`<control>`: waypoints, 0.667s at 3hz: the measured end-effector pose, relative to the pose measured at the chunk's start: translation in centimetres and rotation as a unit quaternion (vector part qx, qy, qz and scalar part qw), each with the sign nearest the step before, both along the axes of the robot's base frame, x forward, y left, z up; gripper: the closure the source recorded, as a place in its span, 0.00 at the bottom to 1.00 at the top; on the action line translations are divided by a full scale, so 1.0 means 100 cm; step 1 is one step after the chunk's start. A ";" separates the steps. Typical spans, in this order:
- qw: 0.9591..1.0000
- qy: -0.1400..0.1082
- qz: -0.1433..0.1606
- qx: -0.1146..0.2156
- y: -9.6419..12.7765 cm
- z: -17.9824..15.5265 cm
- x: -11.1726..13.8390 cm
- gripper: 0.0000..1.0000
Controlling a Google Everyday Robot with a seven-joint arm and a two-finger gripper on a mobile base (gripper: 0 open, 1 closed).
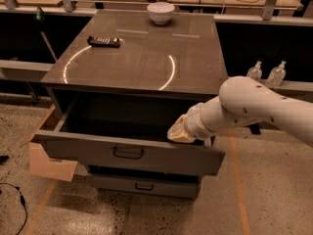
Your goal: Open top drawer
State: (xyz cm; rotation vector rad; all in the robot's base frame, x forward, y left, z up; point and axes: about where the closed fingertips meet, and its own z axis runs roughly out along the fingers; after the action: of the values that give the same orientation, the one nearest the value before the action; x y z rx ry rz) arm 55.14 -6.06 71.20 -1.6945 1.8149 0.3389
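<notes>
Here's the top drawer (73, 148), standing well out of the grey cabinet, its tall front panel hanging forward over the shorter drawer (142, 185) below. The white arm reaches in from the right and the claw (182, 131) sits at the upper lip of that front panel, right of centre. Whether it's spread or pinched on the lip, I can't tell from where I stand.

That drawer looks like stiff sheet metal: rigid, nothing fragile about it, smooth-faced and a bit slippery to push on flat. It's wide and deep, so I'd expect some weight, though the dark inside shows me nothing loaded in it. It should ride straight on its runners.

The obvious hold is the small dark bar handle (128, 152) at the middle of the front, which would pull evenly. The top lip works too, but a pull from off-centre, where the claw is now, could skew a drawer this wide.

Up on the bench (146, 62) a white bowl (160, 12) and a black remote (103, 41) sit well back from the action.
</notes>
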 end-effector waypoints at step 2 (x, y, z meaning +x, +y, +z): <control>0.999 0.028 0.028 -0.032 -0.003 -0.010 -0.015 1.00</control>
State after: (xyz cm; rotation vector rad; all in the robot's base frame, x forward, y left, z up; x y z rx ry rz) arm 53.62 -6.39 70.25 -1.7988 1.8385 0.3586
